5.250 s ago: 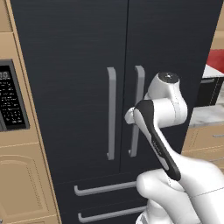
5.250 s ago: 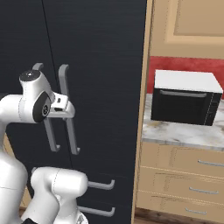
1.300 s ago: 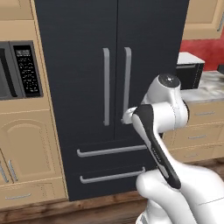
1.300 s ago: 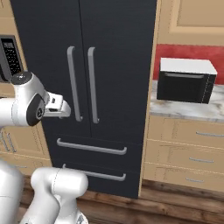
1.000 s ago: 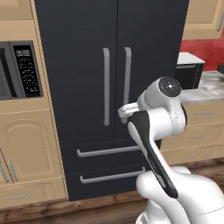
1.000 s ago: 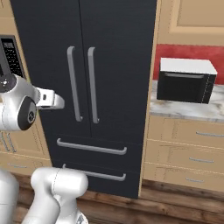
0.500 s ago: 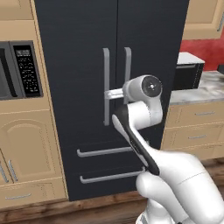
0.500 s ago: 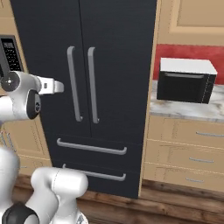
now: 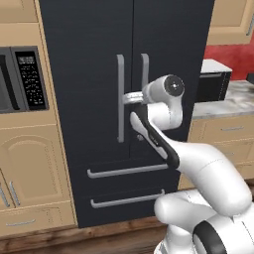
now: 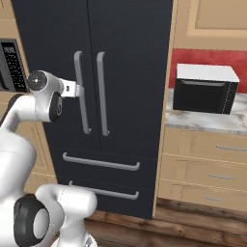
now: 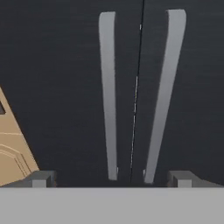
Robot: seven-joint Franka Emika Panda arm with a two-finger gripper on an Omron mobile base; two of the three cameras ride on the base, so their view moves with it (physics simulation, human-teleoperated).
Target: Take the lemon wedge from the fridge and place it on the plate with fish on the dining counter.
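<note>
Rose since a second ago, end effector [image 11: 112, 178] now faces closed fridge [image 9: 99, 59], jaws wide and empty, both bar handles between fingertips; recommended: centre on one handle [image 11: 108, 100], close, pull door; lemon wedge presumably inside, unseen.

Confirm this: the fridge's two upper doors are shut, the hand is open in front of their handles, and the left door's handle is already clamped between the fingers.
Not quite. The fridge doors are shut and the hand is open facing the handles, but nothing is clamped. The hand view shows both handles ahead of the spread fingers, with neither finger closed on one.
</note>
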